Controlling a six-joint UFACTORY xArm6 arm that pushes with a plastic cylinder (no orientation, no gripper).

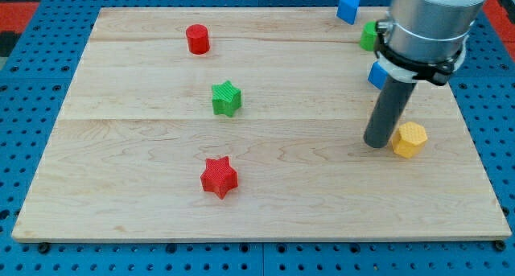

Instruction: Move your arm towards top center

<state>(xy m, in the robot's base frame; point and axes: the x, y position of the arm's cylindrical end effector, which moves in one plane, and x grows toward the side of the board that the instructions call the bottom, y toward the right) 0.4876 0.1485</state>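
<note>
My tip (376,142) rests on the wooden board (121,147) at the view's right, just left of a yellow hexagonal block (409,139) and nearly touching it. A blue block (376,75) is partly hidden behind the rod, above the tip. A green block (368,36) is partly hidden by the arm near the view's top right. A blue block (348,9) sits at the top edge. A red cylinder (197,39) is at the upper left, a green star (227,98) near the centre, and a red star (219,178) below it.
The board lies on a blue perforated table (32,83) that surrounds it on all sides. The arm's grey body (430,18) covers the board's top right corner.
</note>
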